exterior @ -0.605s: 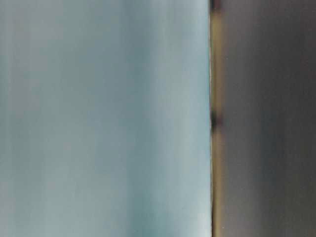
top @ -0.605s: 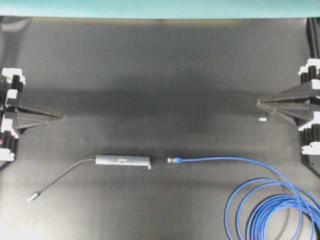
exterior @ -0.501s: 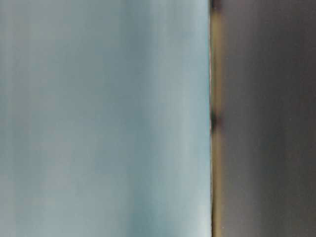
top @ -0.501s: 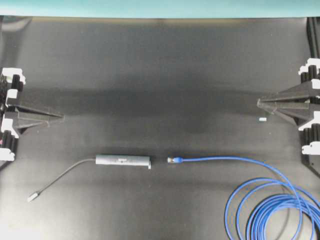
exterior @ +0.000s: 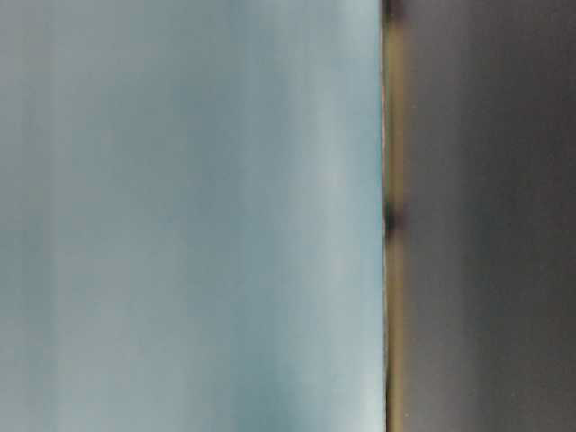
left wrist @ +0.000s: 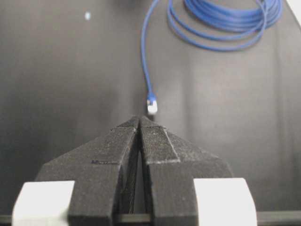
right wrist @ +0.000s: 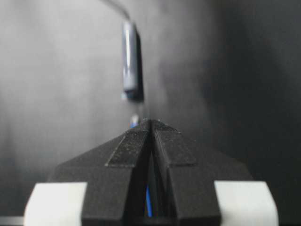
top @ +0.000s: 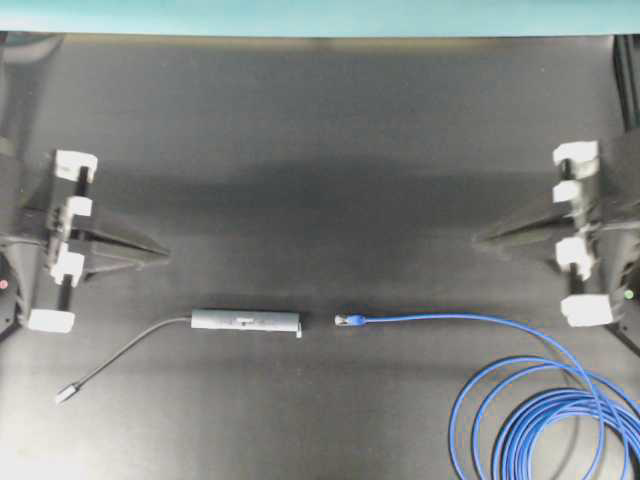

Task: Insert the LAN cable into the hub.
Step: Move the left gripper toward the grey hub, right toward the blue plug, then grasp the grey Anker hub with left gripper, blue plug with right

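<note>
Black matte tabletop point(top: 320, 120) is bearing one slim grey hub point(top: 246, 321) and one coiled blue LAN cable point(top: 540, 415). Left gripper point(top: 160, 254) and right gripper point(top: 478, 240) are both pinching together, empty.

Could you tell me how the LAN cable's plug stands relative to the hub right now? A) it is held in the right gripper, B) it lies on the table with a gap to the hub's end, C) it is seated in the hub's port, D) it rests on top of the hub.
B: in the overhead view the LAN cable's plug lies flat, with bare table between it and the hub.
</note>
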### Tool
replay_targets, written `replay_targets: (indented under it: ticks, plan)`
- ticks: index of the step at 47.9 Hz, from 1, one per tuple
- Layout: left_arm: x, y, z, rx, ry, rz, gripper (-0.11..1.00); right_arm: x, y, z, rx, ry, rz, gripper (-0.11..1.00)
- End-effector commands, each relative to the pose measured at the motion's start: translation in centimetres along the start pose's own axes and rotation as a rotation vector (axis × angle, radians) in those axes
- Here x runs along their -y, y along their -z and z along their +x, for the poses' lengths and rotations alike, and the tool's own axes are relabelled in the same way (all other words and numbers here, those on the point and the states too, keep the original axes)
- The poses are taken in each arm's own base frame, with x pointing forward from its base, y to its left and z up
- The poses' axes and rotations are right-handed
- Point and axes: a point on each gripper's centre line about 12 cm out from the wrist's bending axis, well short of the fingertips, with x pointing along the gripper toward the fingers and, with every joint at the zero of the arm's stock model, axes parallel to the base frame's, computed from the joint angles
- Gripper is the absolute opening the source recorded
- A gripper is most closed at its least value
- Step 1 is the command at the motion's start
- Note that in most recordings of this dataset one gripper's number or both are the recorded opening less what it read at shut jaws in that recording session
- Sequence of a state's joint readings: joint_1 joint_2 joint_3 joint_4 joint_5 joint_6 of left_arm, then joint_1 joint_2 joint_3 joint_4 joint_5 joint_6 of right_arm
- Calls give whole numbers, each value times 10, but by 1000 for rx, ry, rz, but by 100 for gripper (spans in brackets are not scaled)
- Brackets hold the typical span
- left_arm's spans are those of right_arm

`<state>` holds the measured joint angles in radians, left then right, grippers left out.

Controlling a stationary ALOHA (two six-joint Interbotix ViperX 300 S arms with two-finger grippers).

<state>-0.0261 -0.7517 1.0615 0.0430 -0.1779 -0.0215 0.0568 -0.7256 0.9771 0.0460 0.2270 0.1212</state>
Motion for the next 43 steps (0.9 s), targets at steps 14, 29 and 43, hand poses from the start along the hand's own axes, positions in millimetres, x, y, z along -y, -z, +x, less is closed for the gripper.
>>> replay_targets:
  ticks: [14, 29, 43]
  plan:
    - [3, 3, 10, -29, 13, -25, 46, -11, 5, 36, -139, -17, -8, 4]
    - [10, 26, 30, -107, 33, -92, 79, -17, 15, 68, -232, -17, -29, 79]
    - [16, 65, 44, -111, 55, -99, 80, -19, 29, 93, -265, -18, -33, 82]
